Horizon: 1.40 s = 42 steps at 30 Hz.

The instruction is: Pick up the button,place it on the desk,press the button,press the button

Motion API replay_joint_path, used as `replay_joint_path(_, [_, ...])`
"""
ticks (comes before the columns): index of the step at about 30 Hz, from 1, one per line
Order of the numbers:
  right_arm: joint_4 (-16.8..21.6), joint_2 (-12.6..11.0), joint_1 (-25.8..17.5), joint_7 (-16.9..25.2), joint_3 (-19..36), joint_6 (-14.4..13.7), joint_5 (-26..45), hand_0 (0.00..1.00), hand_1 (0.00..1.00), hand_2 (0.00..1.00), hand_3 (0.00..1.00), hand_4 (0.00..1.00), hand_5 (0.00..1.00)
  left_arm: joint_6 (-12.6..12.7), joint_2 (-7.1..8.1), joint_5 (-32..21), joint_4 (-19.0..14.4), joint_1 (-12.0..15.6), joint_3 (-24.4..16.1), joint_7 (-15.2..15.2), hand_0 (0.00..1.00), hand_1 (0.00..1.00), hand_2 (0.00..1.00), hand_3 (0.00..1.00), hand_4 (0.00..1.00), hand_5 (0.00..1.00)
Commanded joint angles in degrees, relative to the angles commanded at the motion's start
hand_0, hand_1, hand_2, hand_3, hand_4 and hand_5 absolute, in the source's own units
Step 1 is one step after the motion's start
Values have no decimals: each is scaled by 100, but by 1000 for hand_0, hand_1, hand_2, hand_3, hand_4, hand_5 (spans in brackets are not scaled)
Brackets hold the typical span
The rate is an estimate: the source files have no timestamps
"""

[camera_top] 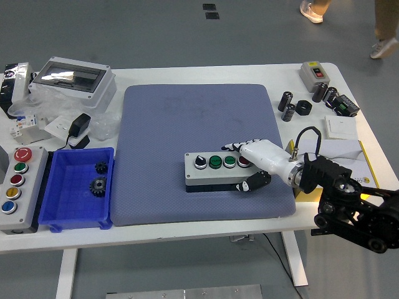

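Your right hand (pixel 257 163) grips the right end of the button box (pixel 218 170), fingers over its top and thumb against its front, on the mat (pixel 199 118) toward its near right corner. Past the mat's left edge you see a blue bin (pixel 59 187) near the table's (pixel 237 73) front-left, and at the far-left corner a clear-lidded enclosure (pixel 73 78).

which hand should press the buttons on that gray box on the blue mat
Right, most likely. The right hand already grips the right end of the button box on the mat, fingers over its top beside the red button. No left arm shows in the head view.
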Motion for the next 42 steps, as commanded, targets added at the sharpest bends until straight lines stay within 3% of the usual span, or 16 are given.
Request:
replay_joint_path(11, [116,-111,19,50,78,189,245,830,841,846,928,444,38,-6,-7,11,1,12,-1,2,641,557,621,581,630,193])
replay_joint_path(21, [179,-173,14,65,125,375,537,848,871,868,986,518,31,-9,-5,26,0,12,-4,12,641,557,621,579,628,190])
replay_joint_path(30, [195,-216,29,4,280,827,509,854,880,893,998,576,31,-12,-1,55,-5,15,-17,30,641,556,621,579,626,183])
replay_joint_path(41, [257,-299,96,-20,335,963,568,888,923,931,998,617,42,-30,15,140,-2,-3,-46,36,641,554,621,580,621,170])
replay_joint_path(42, [268,-311,108,-22,334,982,592,998,998,998,998,809,138,-31,17,153,-3,-6,-53,38,641,553,621,580,621,162])
